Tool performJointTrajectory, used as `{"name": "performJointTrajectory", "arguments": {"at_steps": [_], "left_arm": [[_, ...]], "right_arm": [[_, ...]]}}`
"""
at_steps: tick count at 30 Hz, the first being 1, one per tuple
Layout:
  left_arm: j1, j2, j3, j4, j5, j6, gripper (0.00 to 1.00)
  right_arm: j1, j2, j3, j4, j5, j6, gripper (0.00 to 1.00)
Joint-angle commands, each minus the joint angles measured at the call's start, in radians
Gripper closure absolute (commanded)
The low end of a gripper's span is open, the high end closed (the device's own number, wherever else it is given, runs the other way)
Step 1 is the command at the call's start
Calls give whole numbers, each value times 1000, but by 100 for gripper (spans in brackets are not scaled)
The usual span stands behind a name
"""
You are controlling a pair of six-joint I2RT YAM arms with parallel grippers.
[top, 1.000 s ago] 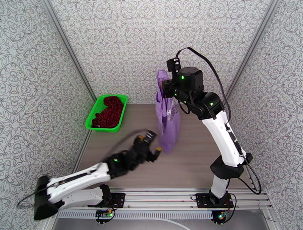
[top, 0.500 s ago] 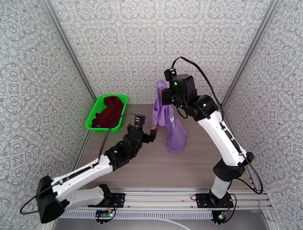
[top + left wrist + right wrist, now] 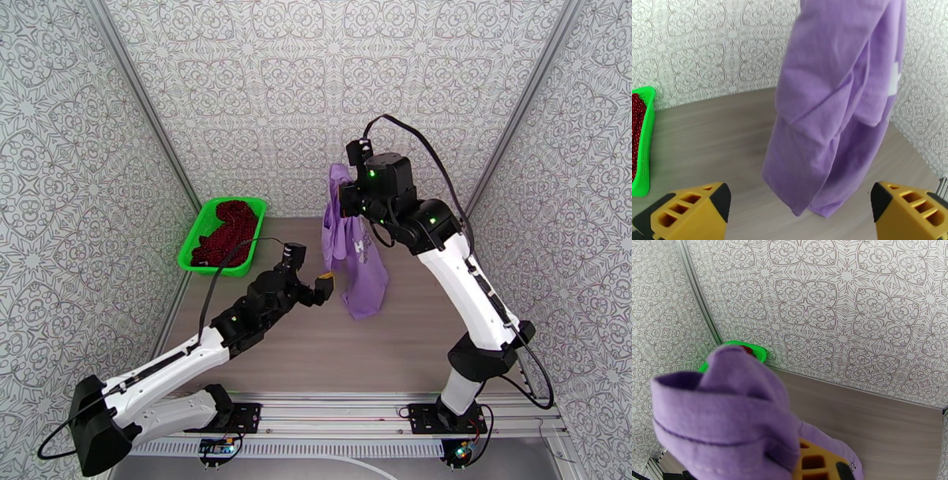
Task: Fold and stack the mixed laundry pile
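Now dangling below shut right gripper (image 3: 341, 197), pinched at top: lavender T-shirt (image 3: 353, 253), hem swung just ahead of left fingers (image 3: 695, 201). Off to their left, untouched in green basket (image 3: 193, 264): red patterned garment (image 3: 225, 233). Re-aimed at hem since moment ago: left gripper (image 3: 318, 289), spread wide, empty. Likely next: hem pinch, then spread flat.

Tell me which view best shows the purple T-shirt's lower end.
Left wrist: the purple T-shirt hangs close and sharp, lower end in full view ahead of the open left claw. Top external shows its full length but small; right wrist shows its bunched top, blurred.
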Motion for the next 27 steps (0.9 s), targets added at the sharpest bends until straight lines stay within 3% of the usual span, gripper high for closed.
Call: {"name": "performJointTrajectory", "arguments": {"at_steps": [1,9,10,12,13,16,27], "left_arm": [[0,59,-9,56,41,-22,1],[31,146,22,83,-51,-51,1],[48,147,24,73,-60,-59,4],[81,144,32,54,-54,-72,26],[98,144,37,46,-45,-74,49],[136,144,54,38,2,-74,100],[232,71,209,-46,44,1,100]], "right_arm": [[-5,-25,13,35,-6,22,100],[-6,-39,3,28,-20,27,100],[-5,-42,-1,29,-18,27,100],[-6,-51,-13,27,-16,25,100],[-6,-58,-19,28,-15,26,100],[-5,-81,-48,34,-10,27,100],[-5,-228,-278,108,-10,41,100]]}}
